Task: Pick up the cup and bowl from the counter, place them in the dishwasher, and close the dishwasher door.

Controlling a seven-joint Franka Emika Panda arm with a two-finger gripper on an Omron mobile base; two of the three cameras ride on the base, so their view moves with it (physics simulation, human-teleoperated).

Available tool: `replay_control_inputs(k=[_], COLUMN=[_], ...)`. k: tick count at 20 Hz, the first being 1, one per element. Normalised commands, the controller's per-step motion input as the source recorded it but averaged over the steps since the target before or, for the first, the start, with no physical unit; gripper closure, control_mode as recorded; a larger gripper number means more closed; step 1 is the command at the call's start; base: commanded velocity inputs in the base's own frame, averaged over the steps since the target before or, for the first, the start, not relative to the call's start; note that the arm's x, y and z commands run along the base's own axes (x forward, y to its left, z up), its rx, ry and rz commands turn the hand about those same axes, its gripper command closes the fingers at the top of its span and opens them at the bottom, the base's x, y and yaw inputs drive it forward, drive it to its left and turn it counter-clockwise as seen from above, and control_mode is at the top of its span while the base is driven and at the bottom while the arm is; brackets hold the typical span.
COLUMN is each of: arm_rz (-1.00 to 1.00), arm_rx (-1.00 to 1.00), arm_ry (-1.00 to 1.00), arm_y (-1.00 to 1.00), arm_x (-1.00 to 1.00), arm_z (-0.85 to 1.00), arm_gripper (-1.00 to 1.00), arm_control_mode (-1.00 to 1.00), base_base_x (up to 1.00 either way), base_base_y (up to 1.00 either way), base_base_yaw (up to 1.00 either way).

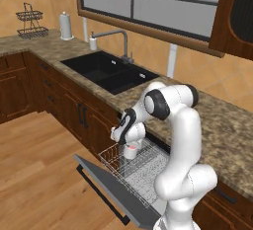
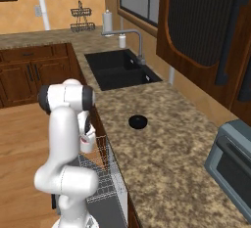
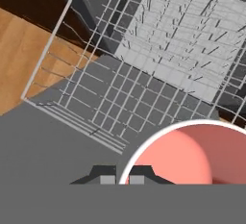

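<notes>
The claw is clamped on the rim of the cup, held upright with its mouth upward over the white rack of the open dishwasher. The bowl sits on the worktop.

Left base view: from behind the arm's left, looking forward and down along the tabletop toward the sink.

Right base view: from behind the arm's right, high over the tabletop, facing the same sink.

Shared: sink, tabletop, open dishwasher rack.

Hand view: very near, looking down into the rack.
</notes>
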Motion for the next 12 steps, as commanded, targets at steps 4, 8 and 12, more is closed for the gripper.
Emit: replay_control_inputs(k=[4,8,12], arm_rz=[-0.04,-0.03,-0.04], arm_rx=[-0.01,-0.01,-0.02], arm_ry=[0.00,0.00,0.00], arm_y=[0.00,0.00,-0.13], arm_x=[0.32,0.19,0.02], arm_z=[-0.52,-0.54,-0.60], arm_gripper=[1.00,1.00,1.00], arm_control_mode=[-1.00,-1.00,-1.00], base_base_x=[0.00,0.00,0.00], base_base_y=[0.00,0.00,0.00], base_base_yaw=[0.00,0.00,0.00])
